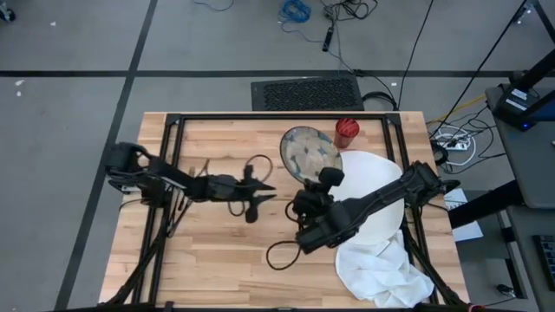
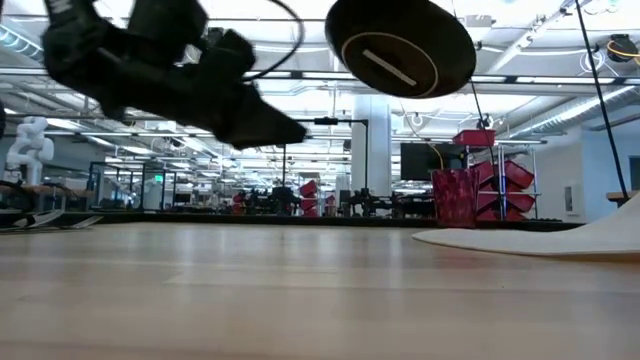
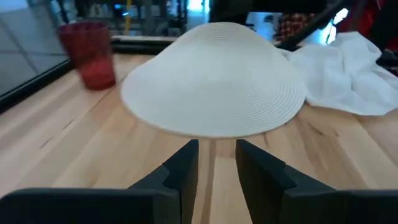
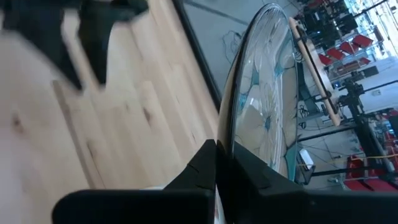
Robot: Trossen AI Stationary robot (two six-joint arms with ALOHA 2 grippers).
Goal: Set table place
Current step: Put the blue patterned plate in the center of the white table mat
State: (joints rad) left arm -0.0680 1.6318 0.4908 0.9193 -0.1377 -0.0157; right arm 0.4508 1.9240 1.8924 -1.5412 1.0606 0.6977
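Observation:
A round glassy plate with a mottled pattern is in the air over the far middle of the wooden table. In the low view its dark underside shows high above the tabletop. My right gripper is shut on it from the near side. My left gripper hovers over the table's middle, left of the plate. Its fingers are a little apart and empty in the left wrist view. My right gripper pinches the plate's rim between its two fingers, at the plate's near edge. The fingers come from the table's near side. The plate is lifted clear of the table and slightly tilted, with its face up.
A round white placemat lies at the right, under my right arm. A red cup stands at the far edge beside the plate. A crumpled white cloth lies at the near right corner. A black cable loops below my right arm.

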